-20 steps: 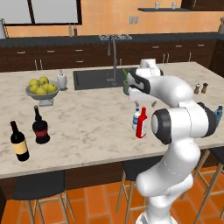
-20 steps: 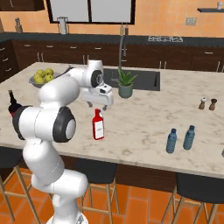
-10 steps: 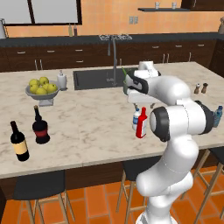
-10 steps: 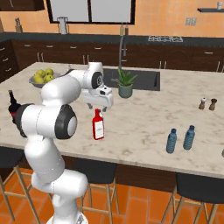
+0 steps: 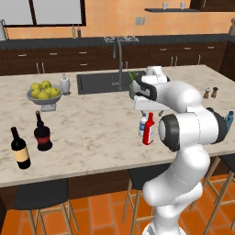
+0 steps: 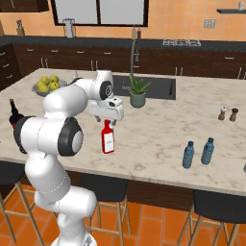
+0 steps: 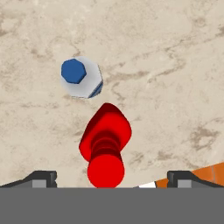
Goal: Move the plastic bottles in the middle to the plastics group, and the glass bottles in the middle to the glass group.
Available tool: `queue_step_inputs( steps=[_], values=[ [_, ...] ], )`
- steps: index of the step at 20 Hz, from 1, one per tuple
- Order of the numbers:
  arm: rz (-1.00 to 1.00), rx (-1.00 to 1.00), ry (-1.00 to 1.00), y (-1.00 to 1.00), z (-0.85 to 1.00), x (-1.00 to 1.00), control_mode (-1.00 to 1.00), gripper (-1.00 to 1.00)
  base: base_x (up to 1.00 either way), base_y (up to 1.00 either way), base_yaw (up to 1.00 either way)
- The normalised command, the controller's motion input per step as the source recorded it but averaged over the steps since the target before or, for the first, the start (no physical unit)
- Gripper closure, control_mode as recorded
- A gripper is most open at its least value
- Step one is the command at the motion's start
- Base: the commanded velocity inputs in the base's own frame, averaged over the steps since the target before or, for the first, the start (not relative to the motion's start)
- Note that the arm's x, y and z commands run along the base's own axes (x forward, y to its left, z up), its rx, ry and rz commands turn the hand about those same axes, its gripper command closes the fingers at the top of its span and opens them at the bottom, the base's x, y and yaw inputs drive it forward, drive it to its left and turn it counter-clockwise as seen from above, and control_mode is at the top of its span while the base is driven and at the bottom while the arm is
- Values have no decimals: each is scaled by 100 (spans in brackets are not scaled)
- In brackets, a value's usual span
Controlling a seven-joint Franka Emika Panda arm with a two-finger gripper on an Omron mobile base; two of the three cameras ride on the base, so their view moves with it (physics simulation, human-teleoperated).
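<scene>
The glass bottle, a bright red bottle (image 5: 149, 131) (image 6: 107, 140) with a white label, stands mid-counter. Touching or just beside it is a whitish plastic bottle (image 5: 142, 125) with a blue cap. My gripper (image 5: 148, 111) (image 6: 110, 121) hangs open right above the red neck. In the hand view the red bottle (image 7: 105, 142) lies below me between the spread fingertips (image 7: 42, 177), and the blue-capped bottle (image 7: 81, 78) sits past it. Two blue water bottles (image 6: 188, 154) (image 6: 207, 151) stand at the right. The dark wine bottles (image 5: 19, 148) (image 5: 42, 132) stand at the left.
A bowl of yellow-green fruit (image 5: 43, 93) and a small white bottle (image 5: 65, 85) sit at the back left. The sink (image 5: 98, 82) with its tall tap lies behind, with a potted plant (image 6: 138, 93) beside it. Salt and pepper shakers (image 6: 227, 114) stand at the far right.
My hand has shifted slightly toward the red bottle and now sits over its neck. The bottles have not moved.
</scene>
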Motion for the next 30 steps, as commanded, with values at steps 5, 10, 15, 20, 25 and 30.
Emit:
queue_step_inputs(
  steps=[5,10,15,20,25,30],
  values=[
    [0,0,0,0,-5,22,-100,-100,0,0,0],
    [0,0,0,0,-7,0,-100,-100,0,0,0],
    [0,0,1,1,-24,0,-100,-100,0,0,0],
    [0,0,0,1,-6,0,-100,100,0,0,0],
    [0,0,0,0,0,0,-100,100,0,0,0],
    [0,0,0,0,0,0,-100,100,0,0,0]
  ],
)
